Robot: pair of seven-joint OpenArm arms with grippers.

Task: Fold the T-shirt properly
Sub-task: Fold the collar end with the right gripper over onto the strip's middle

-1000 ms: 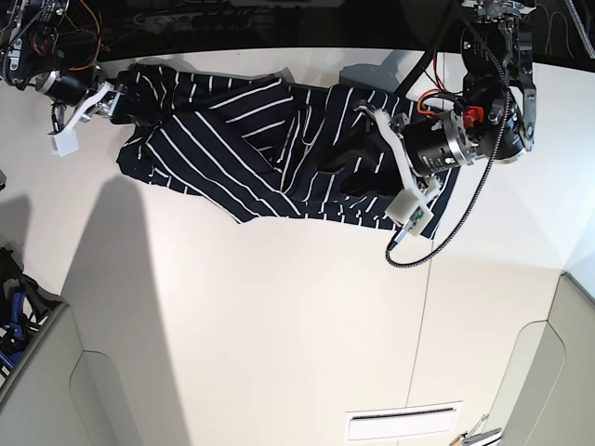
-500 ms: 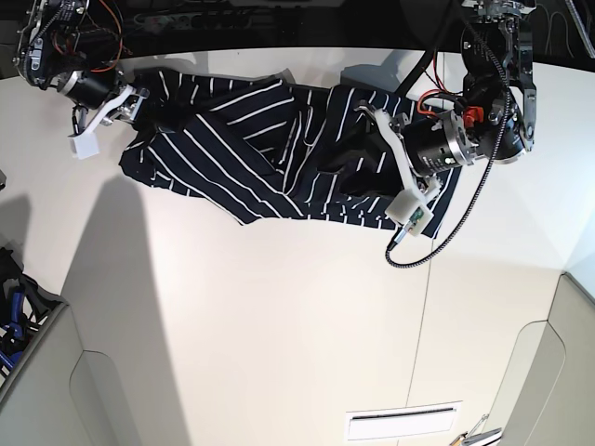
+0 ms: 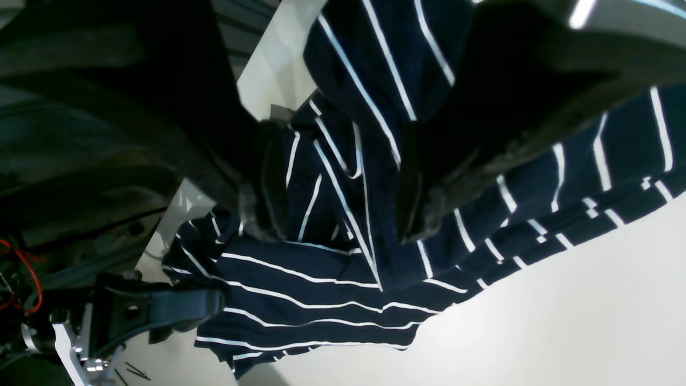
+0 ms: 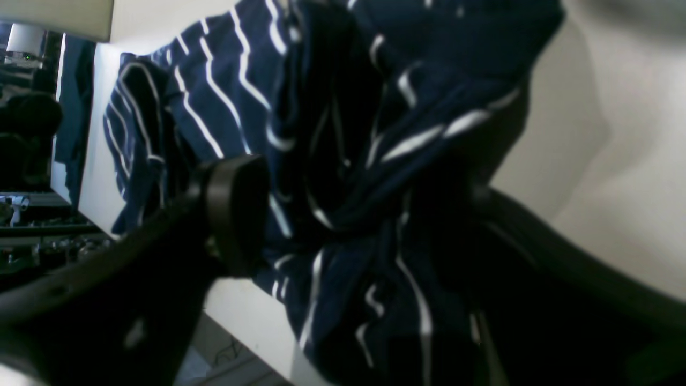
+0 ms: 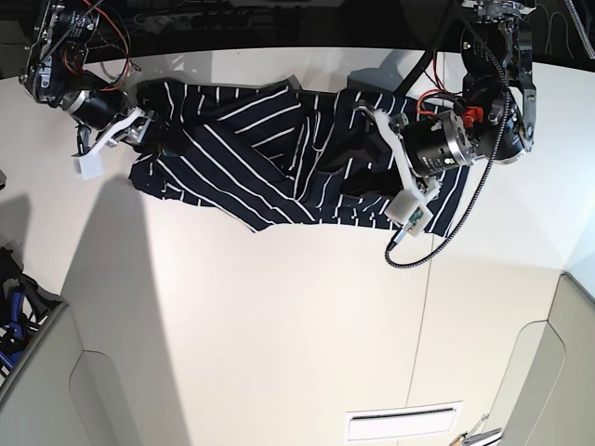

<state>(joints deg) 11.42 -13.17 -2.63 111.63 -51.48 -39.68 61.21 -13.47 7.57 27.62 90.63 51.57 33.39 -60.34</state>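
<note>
The large white tabletop carries the crumpled navy white-striped cloth T-shirt, the right gripper at one end, seemingly so it can be spread out. The left gripper hovers above the cloth with parted, empty jaws. The right gripper brackets bunched fabric, grip uncertain.

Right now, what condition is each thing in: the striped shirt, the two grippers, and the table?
T-shirt: crumpled and bunched, not yet folded, lying along the far side of the table.
Left gripper: fingers apart, nothing between them.
Right gripper: fingers apart, bunched shirt cloth between them at one end of the shirt.
Table: white, bare in front of the shirt.
</note>
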